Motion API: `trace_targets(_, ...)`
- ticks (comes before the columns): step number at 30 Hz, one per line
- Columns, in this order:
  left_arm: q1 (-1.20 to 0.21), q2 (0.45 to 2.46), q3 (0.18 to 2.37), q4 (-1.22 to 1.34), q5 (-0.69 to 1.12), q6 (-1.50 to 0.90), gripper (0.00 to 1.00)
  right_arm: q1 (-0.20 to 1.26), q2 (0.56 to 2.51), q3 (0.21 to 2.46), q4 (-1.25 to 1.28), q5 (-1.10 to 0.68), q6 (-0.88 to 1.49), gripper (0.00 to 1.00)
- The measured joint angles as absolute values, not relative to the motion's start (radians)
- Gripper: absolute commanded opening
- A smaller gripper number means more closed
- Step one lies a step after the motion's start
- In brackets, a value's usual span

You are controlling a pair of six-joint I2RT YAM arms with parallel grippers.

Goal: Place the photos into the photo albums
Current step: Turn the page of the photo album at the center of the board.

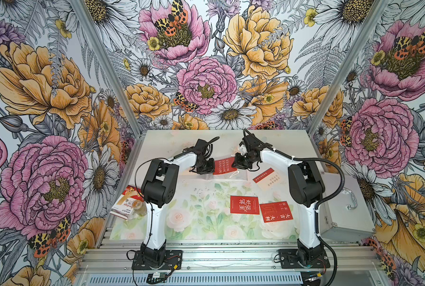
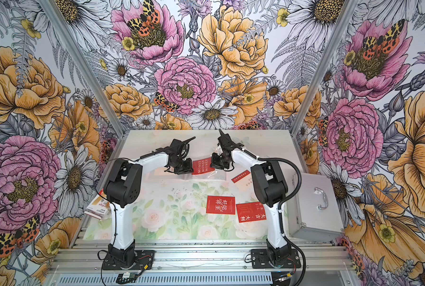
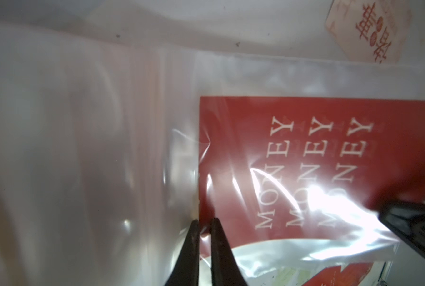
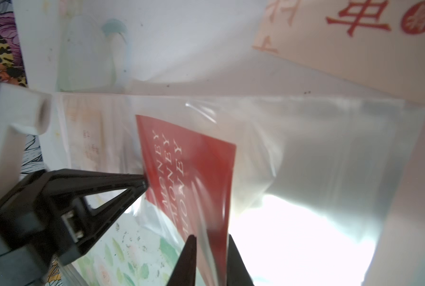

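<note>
high top views; close wrist views share photo (image 3: 317, 153).

The mat (image 1: 194, 222) is lying open in front, left of two red cards (image 1: 244, 204) (image 1: 275, 215). A box (image 1: 122, 205) and jar (image 1: 139, 208) are crowding the left edge, a metal case (image 1: 342, 208) the right; the left gripper (image 1: 212, 168) and right gripper (image 1: 234, 165), pinching a lettered card (image 1: 223, 167), are barring the back middle.

The desk (image 1: 201, 219), a pale top printed with roses, carries an open photo album with clear plastic pockets (image 1: 241, 176) under the left hand (image 1: 212, 168) and right hand (image 1: 234, 164). Behind the right hand, toward its base, lie a red-banded cream card (image 1: 264, 177), a straight-lying red square card (image 1: 244, 205) and, just beside it, a tilted red square card (image 1: 275, 211). A silver metal case (image 1: 342, 205) sits out to that hand's right, and a red-and-white bandage box (image 1: 125, 201) and small amber jar (image 1: 139, 208) out to the left hand's left.
</note>
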State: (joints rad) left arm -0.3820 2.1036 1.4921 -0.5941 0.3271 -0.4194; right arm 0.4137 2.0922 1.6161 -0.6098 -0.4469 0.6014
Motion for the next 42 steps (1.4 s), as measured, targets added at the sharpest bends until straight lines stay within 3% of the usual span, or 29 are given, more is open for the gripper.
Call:
trace_targets(19, -0.332, 2.008, 1.429, -0.591, 0.331, -0.424, 0.18, 0.506, 2.037, 1.708, -0.608, -0.612, 0.609, 0.27)
trace_targets(27, -0.224, 1.829, 1.304, -0.565, 0.332, -0.447, 0.18, 0.560, 2.094, 1.862, -0.603, -0.643, 0.611, 0.30)
trace_targets(42, 0.082, 1.491, 1.023, -0.523, 0.415, -0.471, 0.19, 0.648, 2.402, 2.207, -0.594, -0.690, 0.673, 0.32)
